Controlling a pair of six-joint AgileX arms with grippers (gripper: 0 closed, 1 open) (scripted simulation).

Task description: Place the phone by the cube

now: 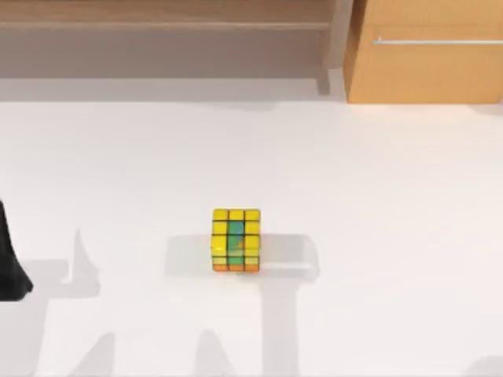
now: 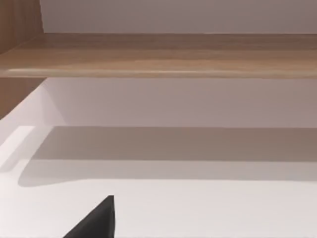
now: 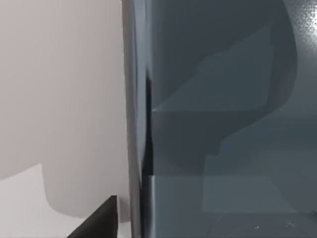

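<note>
The cube [image 1: 236, 239] is sitting near the middle of the white table [image 1: 377, 196], a little toward the near edge, its yellow squares facing up with a green stripe running through the centre column and orange along the lower row. From above, a dark piece of the left arm [image 1: 11, 263] is poking in at the table's left edge, well apart from the cube. Behind the table a wooden shelf [image 1: 165, 23] is running along the back, with a wooden cabinet [image 1: 424, 51] at the right. The left wrist camera is looking across bare tabletop toward that same shelf [image 2: 158, 54], with one dark fingertip [image 2: 96, 220] of the left gripper jutting into the corner; I cannot tell how far apart its fingers are standing. The right wrist camera is showing something the overhead one is not: the phone [image 3: 228, 124], its glossy blue-grey face and silvery edge looming very close to the lens, beside one dark fingertip [image 3: 99, 220]. Whether the right gripper is gripping it, I cannot tell.
</note>
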